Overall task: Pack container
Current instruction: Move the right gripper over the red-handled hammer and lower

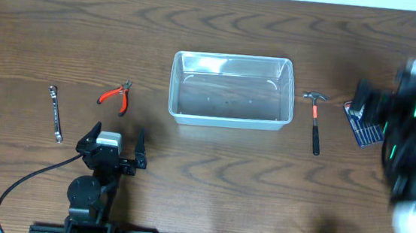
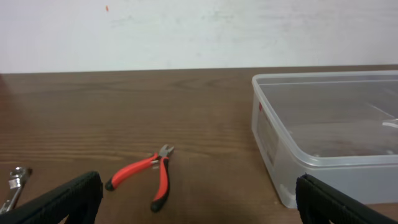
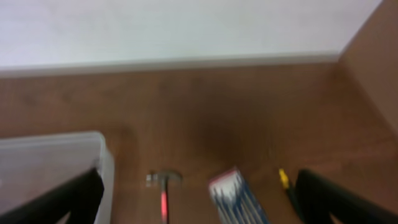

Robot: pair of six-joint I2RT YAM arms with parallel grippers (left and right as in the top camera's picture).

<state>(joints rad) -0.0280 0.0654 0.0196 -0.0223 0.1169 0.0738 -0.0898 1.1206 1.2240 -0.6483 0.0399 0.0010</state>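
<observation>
While clear rectangular plastic container (image 1: pixel 226 120) sat on brown wooden bench (image 1: pixel 210 177), left gripper (image 1: pixel 118 133) and right gripper (image 3: pixel 202 199) both hung released.

A dark brown, wood-grained desk (image 1: pixel 211 169) is recorded across nearly the whole overhead view. A plain white wall (image 2: pixel 199 31) is observed behind its far edge in both wrist views. A small orange mark (image 2: pixel 106 8) is noted on the wall. Lighting is judged even, and a soft sheen is seen on the desk surface.
</observation>
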